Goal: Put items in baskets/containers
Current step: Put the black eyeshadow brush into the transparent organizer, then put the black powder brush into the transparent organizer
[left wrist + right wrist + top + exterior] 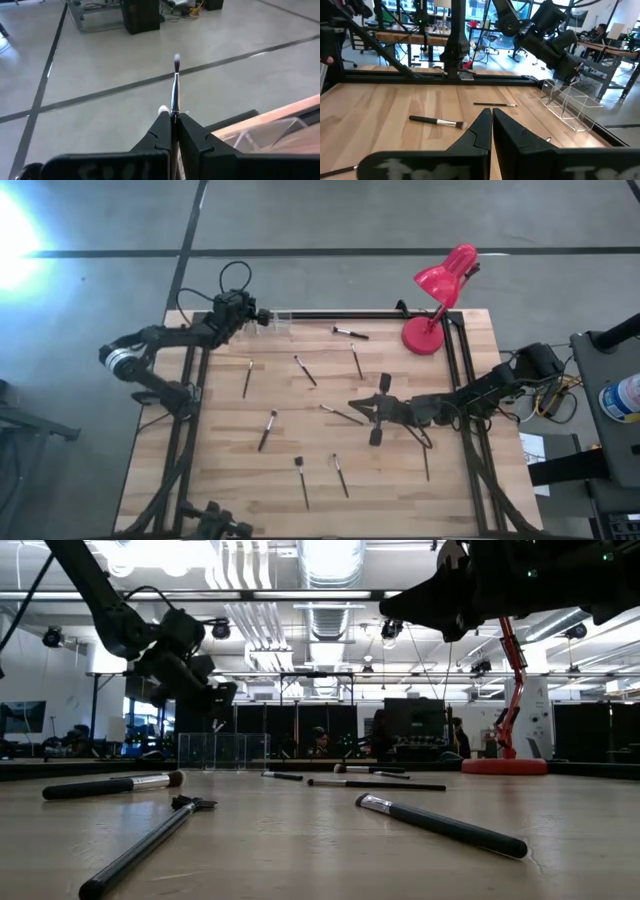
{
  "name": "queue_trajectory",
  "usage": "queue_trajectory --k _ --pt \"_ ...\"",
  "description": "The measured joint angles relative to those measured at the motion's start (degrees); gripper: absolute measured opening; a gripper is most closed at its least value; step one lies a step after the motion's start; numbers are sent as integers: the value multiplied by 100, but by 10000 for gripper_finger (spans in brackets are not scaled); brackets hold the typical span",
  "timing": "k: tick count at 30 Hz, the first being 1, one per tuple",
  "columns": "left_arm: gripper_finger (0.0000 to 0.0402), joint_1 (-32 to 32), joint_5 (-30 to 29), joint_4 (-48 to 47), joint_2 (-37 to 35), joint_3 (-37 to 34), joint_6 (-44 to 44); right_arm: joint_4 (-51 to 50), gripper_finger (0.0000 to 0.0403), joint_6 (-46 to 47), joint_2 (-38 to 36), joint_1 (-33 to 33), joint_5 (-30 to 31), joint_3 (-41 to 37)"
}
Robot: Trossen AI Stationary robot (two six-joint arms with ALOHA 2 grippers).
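Note:
My left gripper hovers at the table's back left, next to the clear containers. It is shut on a thin makeup brush, bristle tip pointing forward past the fingertips. The containers also show in the left wrist view, low view and right wrist view. Several dark brushes lie scattered on the wood, such as one near the back and one at left. My right gripper hangs over the table's middle, shut with nothing in it, its fingertips pressed together above a brush.
A red desk lamp stands at the back right corner. A black rail runs along the back edge. More brushes lie toward the front. People sit in the room beyond the table.

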Motion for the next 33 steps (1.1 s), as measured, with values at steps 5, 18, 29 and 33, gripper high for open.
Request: queue_trajectory --k 5,18,29,33 --pt "43 2 -112 -70 40 8 -62 -4 8 0 -2 0 0 0" --pt "103 -11 -99 -1158 -1043 227 132 -52 8 22 -2 0 2 -2" --pt "81 -378 170 -2394 -2414 227 266 -244 8 496 118 -3 0 -4" --pt "52 -1060 238 -3114 -2730 225 306 -531 8 470 304 -4 4 0"
